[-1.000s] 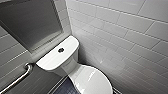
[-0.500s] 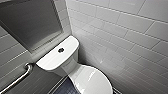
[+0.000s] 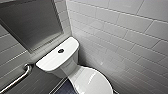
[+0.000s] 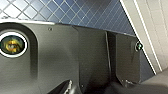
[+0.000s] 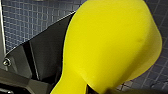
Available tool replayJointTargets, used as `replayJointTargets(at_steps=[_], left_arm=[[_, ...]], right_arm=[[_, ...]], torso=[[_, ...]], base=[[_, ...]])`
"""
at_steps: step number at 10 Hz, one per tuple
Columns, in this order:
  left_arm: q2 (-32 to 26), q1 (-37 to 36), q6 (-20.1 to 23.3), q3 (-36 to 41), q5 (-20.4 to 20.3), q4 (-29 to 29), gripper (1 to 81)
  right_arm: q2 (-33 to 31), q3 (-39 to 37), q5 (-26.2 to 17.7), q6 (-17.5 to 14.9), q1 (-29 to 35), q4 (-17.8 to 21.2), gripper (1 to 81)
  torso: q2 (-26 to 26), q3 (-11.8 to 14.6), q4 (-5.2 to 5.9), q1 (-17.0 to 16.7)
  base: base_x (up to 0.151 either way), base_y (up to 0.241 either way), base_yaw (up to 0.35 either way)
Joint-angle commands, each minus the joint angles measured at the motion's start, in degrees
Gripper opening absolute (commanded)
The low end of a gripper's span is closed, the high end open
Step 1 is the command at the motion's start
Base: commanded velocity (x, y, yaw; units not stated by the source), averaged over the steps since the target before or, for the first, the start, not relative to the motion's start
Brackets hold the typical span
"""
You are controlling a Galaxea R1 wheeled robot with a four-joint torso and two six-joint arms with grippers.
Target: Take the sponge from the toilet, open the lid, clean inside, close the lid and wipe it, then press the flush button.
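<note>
Head view: white glossy ceramic toilet (image 3: 65,65) stands in a corner of grey rectangular wall tiles (image 3: 125,37). Its small dark round flush button (image 3: 60,50) sits in the middle of the flat tank top. The white oval plastic lid (image 3: 90,80) lies down over the bowl. A brushed metal wall panel (image 3: 32,23) hangs above the tank, and a chrome grab rail (image 3: 18,78) runs beside it, near the dark blue floor (image 3: 63,89). Left wrist view: dark robot plate over blue diamond-pattern floor tiles (image 4: 75,11), with a white tiled wall (image 4: 155,30) alongside. It cannot be told whether the left hand (image 4: 97,87) is apart or together. Right wrist view: bright yellow foam sponge (image 5: 107,45) looms large above blue small-square floor tiles (image 5: 27,22), pinched to a narrow neck where the right hand (image 5: 86,89) is clamped on it, clear of the toilet.
</note>
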Motion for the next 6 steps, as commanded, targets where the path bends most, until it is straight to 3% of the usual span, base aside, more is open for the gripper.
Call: replayJointTargets(at_steps=[1, 2, 3, 4, 6], left_arm=[[-2.65, -4.04, -0.12, 3.32, 3.81, -2.94, 81.1], [-2.56, -4.92, -0.12, 3.32, 3.81, -4.08, 81.1], [-2.30, -6.06, -0.12, 3.14, 3.72, -5.83, 81.1], [-1.94, -7.81, -0.65, 3.23, 3.81, -8.21, 81.1], [-0.63, -10.71, -0.74, 3.23, 6.44, -10.31, 81.1]], right_arm=[[-1.39, -0.91, -3.25, 0.02, -1.36, -1.69, 1.0], [-1.04, -1.09, -3.34, -0.07, -1.71, -2.40, 1.0], [-0.69, -1.18, -3.34, 0.02, -1.98, -3.45, 1.0], [-0.34, -1.26, -3.34, 0.02, -1.98, -3.80, 1.0], [0.02, -1.53, -3.34, -0.16, -1.98, -3.98, 1.0]], torso=[[0.13, 0.00, 0.00, -0.09], [-1.57, 0.00, 0.00, 0.83], [-2.03, 0.00, -1.22, 1.03], [-2.64, 0.00, -4.69, 1.44], [-2.93, 0.00, -7.00, 1.53]], base=[[0.000, 0.000, 0.000], [0.000, 0.000, 0.000], [0.000, 0.000, 0.000], [0.000, 0.000, 0.000], [0.000, 0.000, 0.000]])
